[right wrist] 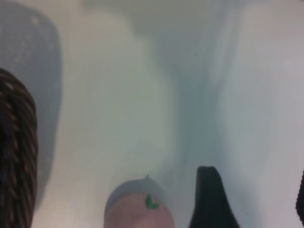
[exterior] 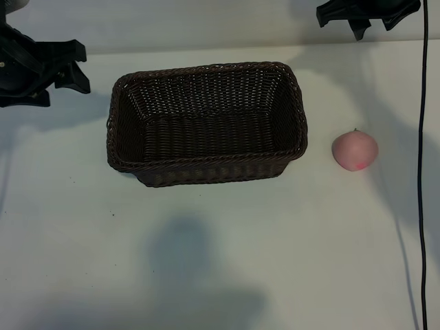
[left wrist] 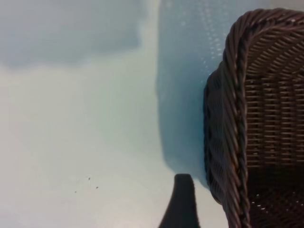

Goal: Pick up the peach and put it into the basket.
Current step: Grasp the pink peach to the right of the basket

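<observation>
The peach (exterior: 355,150) is a small pale-pink fruit with a red blush, lying on the white table to the right of the basket (exterior: 206,162). The basket is dark-brown wicker, large and deep, with nothing inside. My right gripper (exterior: 375,29) hangs open at the back right, beyond the peach. In the right wrist view the peach (right wrist: 140,213) lies beside the dark fingers (right wrist: 209,199), not between them. My left gripper (exterior: 81,67) is open at the back left, just off the basket's corner. The left wrist view shows the braided rim (left wrist: 232,118) close by.
A black cable (exterior: 422,172) runs down the right edge of the table. The basket's end wall (right wrist: 16,156) shows in the right wrist view. White tabletop stretches in front of the basket, crossed by a soft shadow (exterior: 185,261).
</observation>
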Motion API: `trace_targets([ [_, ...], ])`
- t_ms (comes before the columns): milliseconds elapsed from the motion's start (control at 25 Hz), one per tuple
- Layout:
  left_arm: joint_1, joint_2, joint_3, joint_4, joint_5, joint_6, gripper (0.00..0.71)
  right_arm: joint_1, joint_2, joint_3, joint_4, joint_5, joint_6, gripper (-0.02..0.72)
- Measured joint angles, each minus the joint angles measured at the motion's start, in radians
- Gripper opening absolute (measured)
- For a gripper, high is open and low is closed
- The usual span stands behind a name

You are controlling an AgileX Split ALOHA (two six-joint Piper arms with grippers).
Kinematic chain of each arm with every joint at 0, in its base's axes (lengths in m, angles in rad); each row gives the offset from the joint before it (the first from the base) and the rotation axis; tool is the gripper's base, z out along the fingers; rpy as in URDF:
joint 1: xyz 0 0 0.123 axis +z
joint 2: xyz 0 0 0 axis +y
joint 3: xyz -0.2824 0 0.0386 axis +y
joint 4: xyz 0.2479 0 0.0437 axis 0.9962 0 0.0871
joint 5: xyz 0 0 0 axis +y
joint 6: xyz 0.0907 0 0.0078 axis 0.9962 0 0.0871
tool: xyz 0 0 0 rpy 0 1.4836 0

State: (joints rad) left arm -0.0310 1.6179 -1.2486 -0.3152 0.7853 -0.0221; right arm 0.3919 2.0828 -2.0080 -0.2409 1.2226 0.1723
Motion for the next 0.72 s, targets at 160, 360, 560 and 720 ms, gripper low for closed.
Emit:
trace_targets([
  [160, 0.0, 0.0, 0.0, 0.001, 0.009, -0.001, 0.592, 0.0, 0.0, 0.0, 0.0, 0.0, -0.001, 0.438],
  [360, -0.001, 0.0, 0.0, 0.001, 0.01, -0.001, 0.592, 0.0, 0.0, 0.0, 0.015, 0.0, 0.001, 0.438],
  [560, -0.001, 0.0, 0.0, 0.004, 0.024, -0.007, 0.591, -0.001, 0.0, 0.0, 0.089, -0.001, 0.001, 0.438],
  [720, -0.001, 0.0, 0.0, 0.025, 0.037, -0.007, 0.591, -0.001, 0.0, 0.0, 0.123, -0.001, 0.001, 0.47],
])
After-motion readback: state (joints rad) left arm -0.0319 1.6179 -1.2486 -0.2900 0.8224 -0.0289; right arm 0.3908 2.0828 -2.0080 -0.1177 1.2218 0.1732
